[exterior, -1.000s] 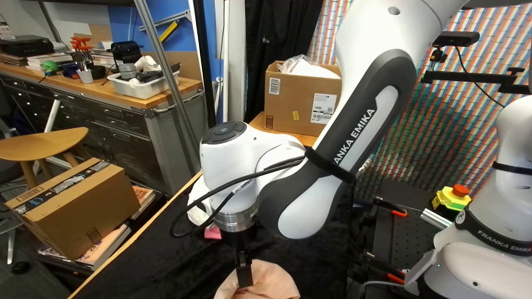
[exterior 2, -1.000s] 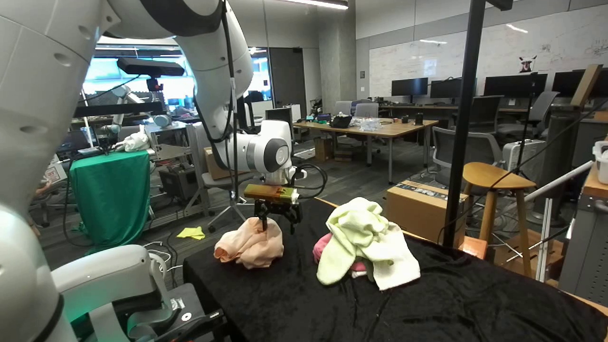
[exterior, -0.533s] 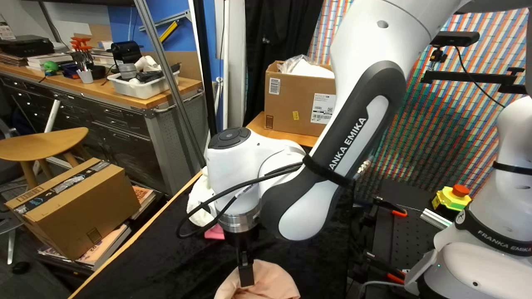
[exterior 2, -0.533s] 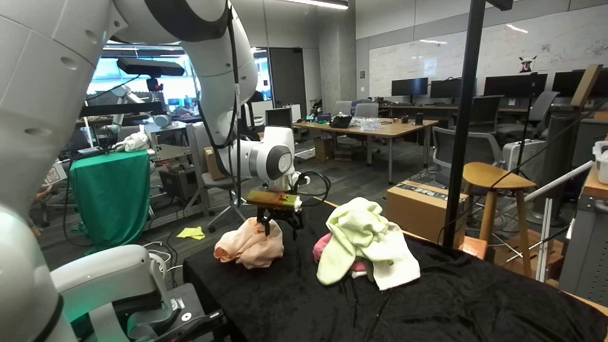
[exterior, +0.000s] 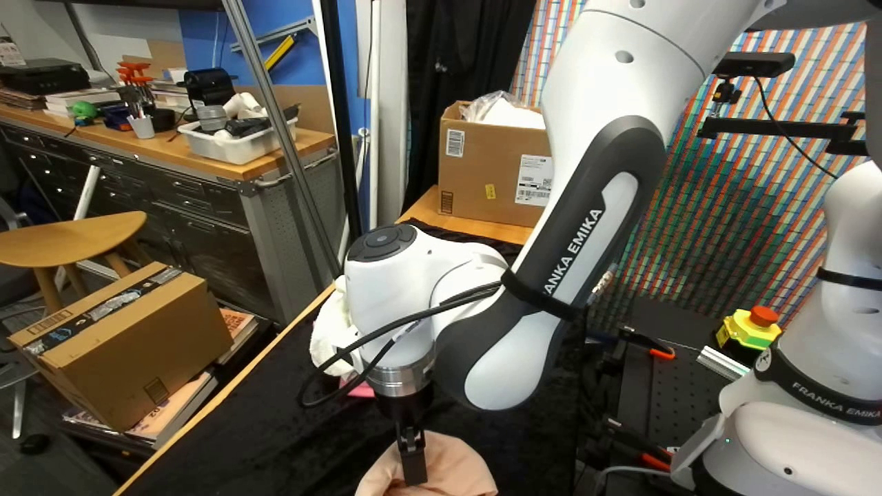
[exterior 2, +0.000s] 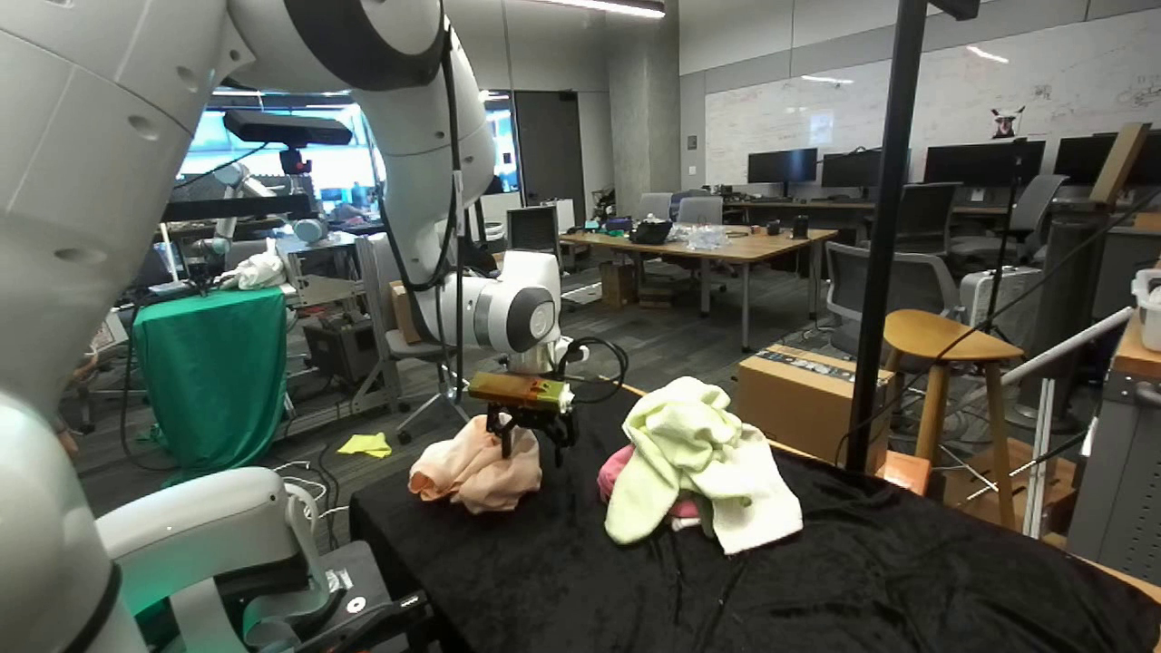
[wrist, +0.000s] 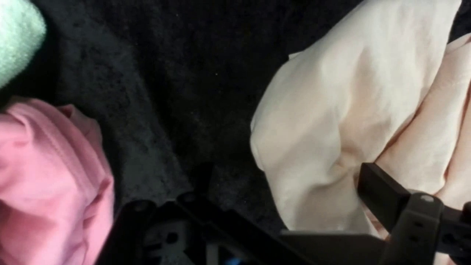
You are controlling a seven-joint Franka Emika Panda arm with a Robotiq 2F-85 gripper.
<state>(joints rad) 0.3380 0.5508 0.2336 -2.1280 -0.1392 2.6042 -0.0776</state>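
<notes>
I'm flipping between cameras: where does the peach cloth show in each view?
In an exterior view: the peach cloth is at bottom centre, cut off by the lower edge.
In an exterior view: the peach cloth is left of centre, below mid-height.
In the wrist view: the peach cloth fills much of the right side.
Shared landmark: the pink cloth, seen in all three views.

A ceiling strip (exterior 2: 626, 8) and overexposed windows (exterior 2: 340, 159) beyond the far edge of the black-draped table (exterior 2: 843, 585) brighten the scene and glare streaks the whiteboard (exterior 2: 843, 111), while the wrist view is dimmer, soft shadows lying in folds of the peach cloth (wrist: 316, 121) and the gripper (wrist: 286, 175) dark and blurred.
</notes>
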